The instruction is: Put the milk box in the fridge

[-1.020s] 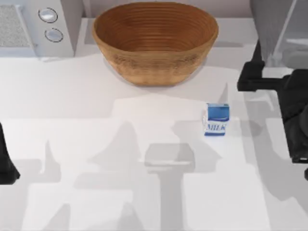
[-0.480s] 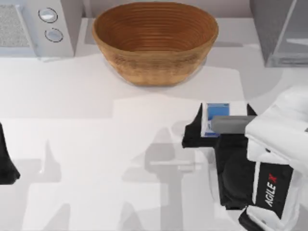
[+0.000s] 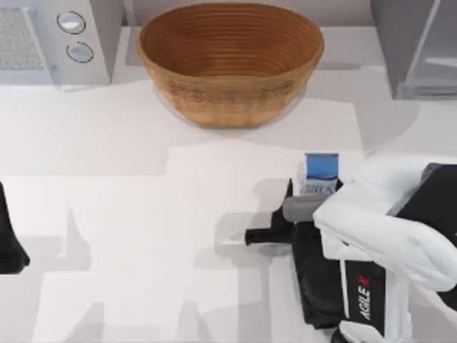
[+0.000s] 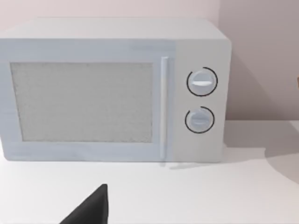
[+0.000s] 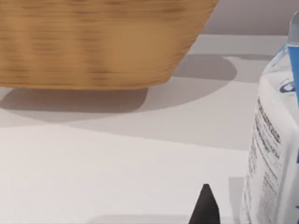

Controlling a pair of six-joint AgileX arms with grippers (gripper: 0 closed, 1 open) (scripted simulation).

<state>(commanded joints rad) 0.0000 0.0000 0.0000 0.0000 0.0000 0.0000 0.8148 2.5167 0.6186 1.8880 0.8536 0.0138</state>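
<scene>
Right now milk box (image 3: 320, 174) upright on white table (image 3: 128, 214), right claw (image 3: 285, 225) beside, grip state unclear.

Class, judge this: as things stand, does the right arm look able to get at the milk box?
Probably yes: the right gripper sits on the near side of the upright milk box, with bare table around and nothing between them.

Your right arm reaches in from the lower right of the top view, its white forearm slanting across the table's right half and the black wrist block low beneath it. Your right gripper (image 3: 275, 232) points toward the table's back. Your left gripper (image 3: 8, 246) sits parked at the table's left edge
</scene>
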